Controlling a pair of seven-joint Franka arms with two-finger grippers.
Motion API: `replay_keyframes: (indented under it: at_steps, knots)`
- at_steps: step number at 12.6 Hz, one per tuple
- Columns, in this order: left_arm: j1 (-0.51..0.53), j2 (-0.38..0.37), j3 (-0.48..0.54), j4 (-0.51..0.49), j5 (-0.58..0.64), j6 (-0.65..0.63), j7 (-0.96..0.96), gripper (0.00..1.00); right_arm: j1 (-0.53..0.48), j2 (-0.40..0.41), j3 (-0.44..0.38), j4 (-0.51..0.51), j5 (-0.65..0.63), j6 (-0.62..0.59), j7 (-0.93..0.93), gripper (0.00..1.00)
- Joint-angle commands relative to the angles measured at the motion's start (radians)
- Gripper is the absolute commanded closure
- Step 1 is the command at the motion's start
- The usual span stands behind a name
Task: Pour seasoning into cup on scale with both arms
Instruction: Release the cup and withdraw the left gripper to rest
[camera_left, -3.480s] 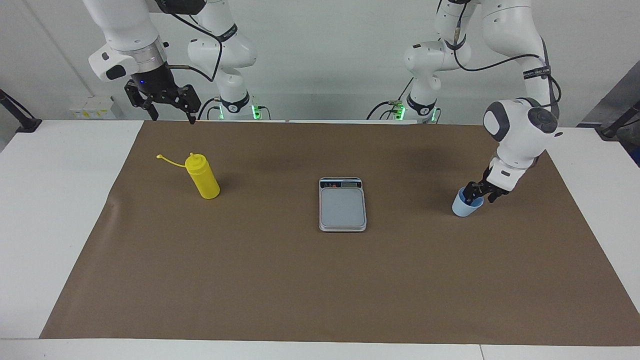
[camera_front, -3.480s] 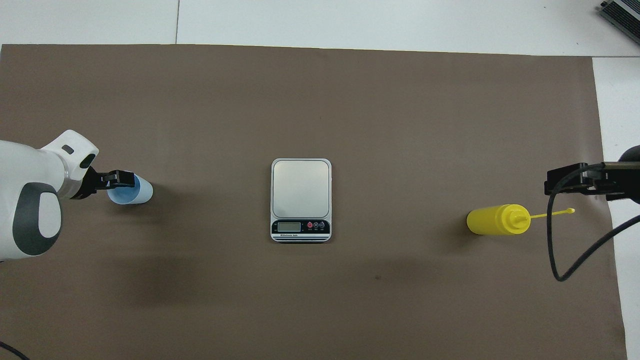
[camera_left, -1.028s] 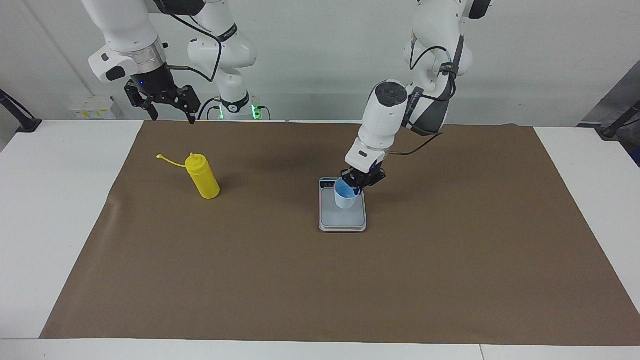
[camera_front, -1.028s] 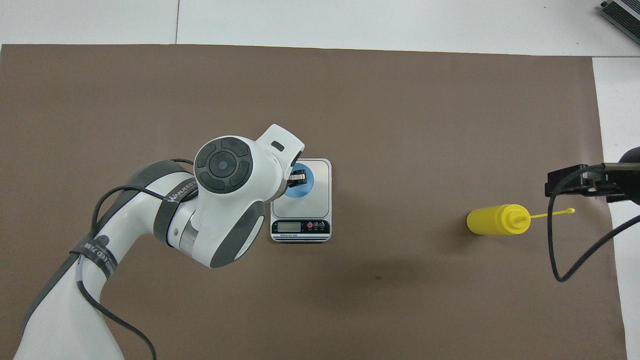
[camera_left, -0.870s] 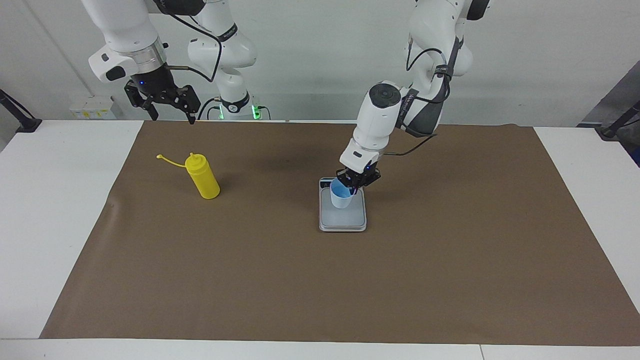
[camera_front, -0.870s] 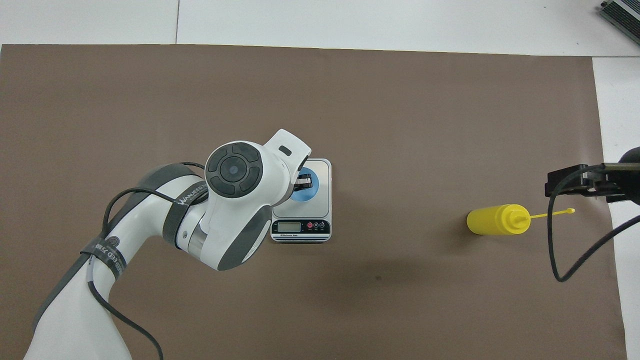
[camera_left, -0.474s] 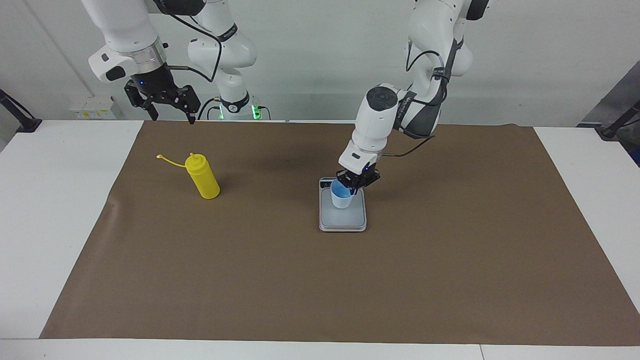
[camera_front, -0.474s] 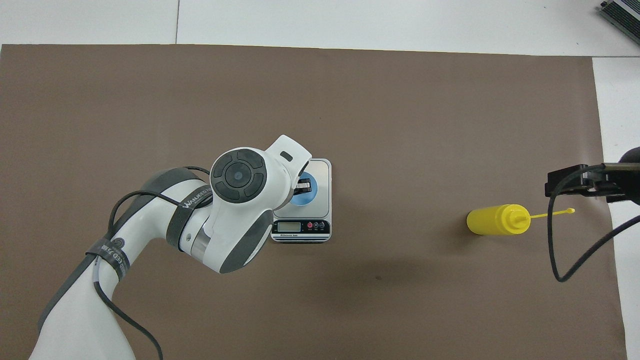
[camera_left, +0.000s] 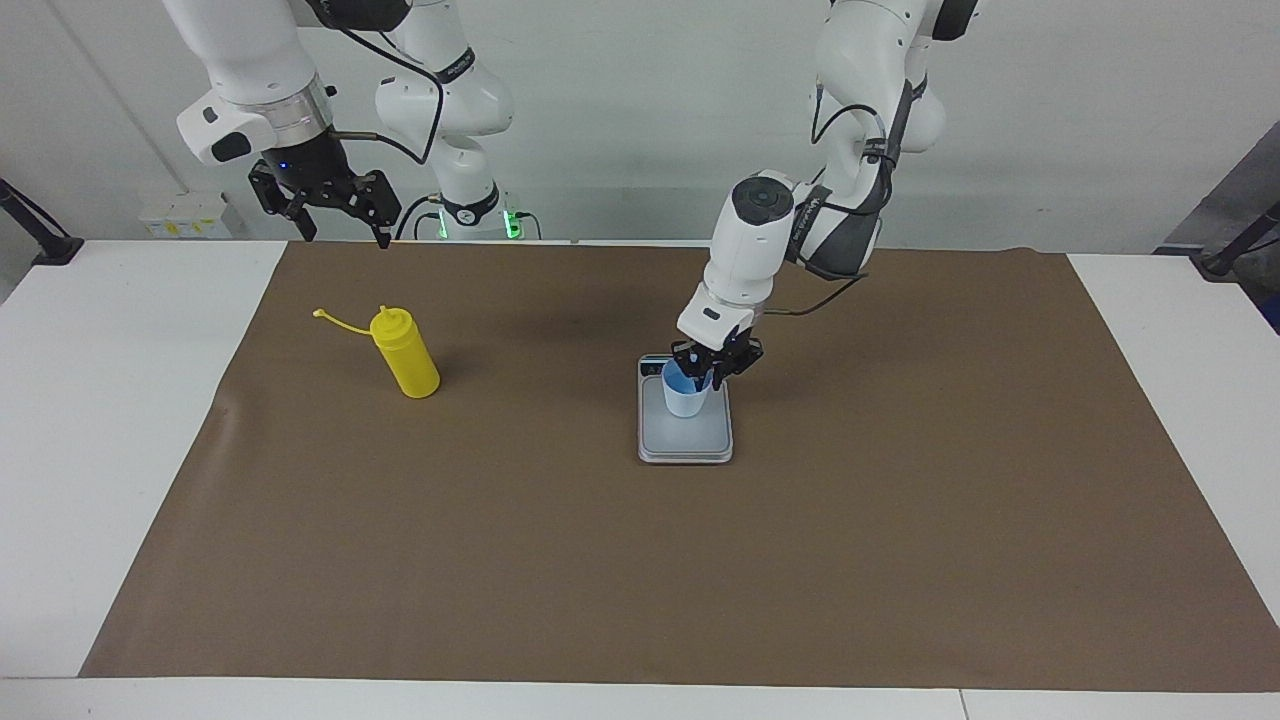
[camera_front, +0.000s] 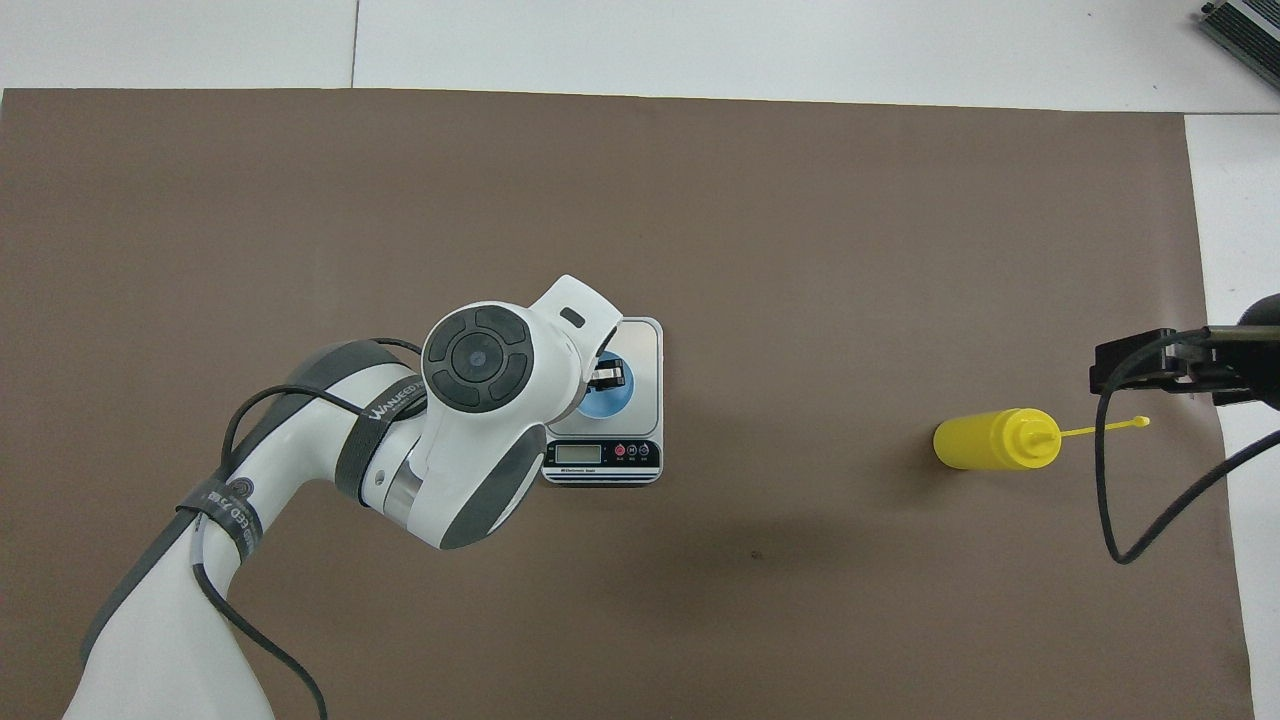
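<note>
The light blue cup (camera_left: 686, 400) (camera_front: 612, 396) stands upright on the grey plate of the scale (camera_left: 686, 441) (camera_front: 641, 343), at about its middle. My left gripper (camera_left: 708, 376) (camera_front: 603, 378) is right at the cup's rim, open a little, with one finger inside the rim and one outside. The left arm's white wrist hides part of the cup from above. The yellow seasoning bottle (camera_left: 405, 356) (camera_front: 988, 441) stands upright toward the right arm's end of the table, its cap strap sticking out sideways. My right gripper (camera_left: 342, 236) (camera_front: 1141, 372) waits open in the air above the mat's edge, beside the bottle.
A brown mat (camera_left: 640, 560) covers most of the white table (camera_left: 90, 400). The right arm's black cable (camera_front: 1105, 500) hangs in a loop beside the bottle. The left arm's forearm reaches over the mat between the robots and the scale.
The left arm carried the cup from its own end of the table onto the scale and set it down. Its fingers have just spread. The right arm and bottle have not moved.
</note>
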Motion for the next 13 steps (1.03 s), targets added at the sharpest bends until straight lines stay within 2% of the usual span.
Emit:
replay_keyframes:
  at_steps: [1, 3, 8, 11, 13]
  knots:
    - [0.002, -0.033, 0.022, 0.028, 0.017, -0.049, 0.005, 0.00, -0.013, -0.024, 0.006, -0.026, 0.009, 0.006, -0.001, 0.00]
    - [0.044, -0.069, 0.044, 0.079, 0.022, -0.154, 0.078, 0.00, -0.012, -0.024, 0.006, -0.026, 0.009, 0.006, -0.001, 0.00]
    - [0.199, -0.180, 0.047, 0.087, 0.024, -0.289, 0.334, 0.00, -0.027, -0.024, -0.006, -0.028, 0.009, 0.004, -0.007, 0.00]
    - [0.298, -0.244, 0.048, 0.085, 0.021, -0.364, 0.508, 0.00, -0.082, -0.030, -0.006, -0.049, 0.009, 0.018, -0.126, 0.00]
    - [0.346, -0.270, 0.051, 0.087, 0.021, -0.404, 0.597, 0.00, -0.111, -0.062, -0.006, -0.116, 0.009, 0.067, -0.217, 0.00]
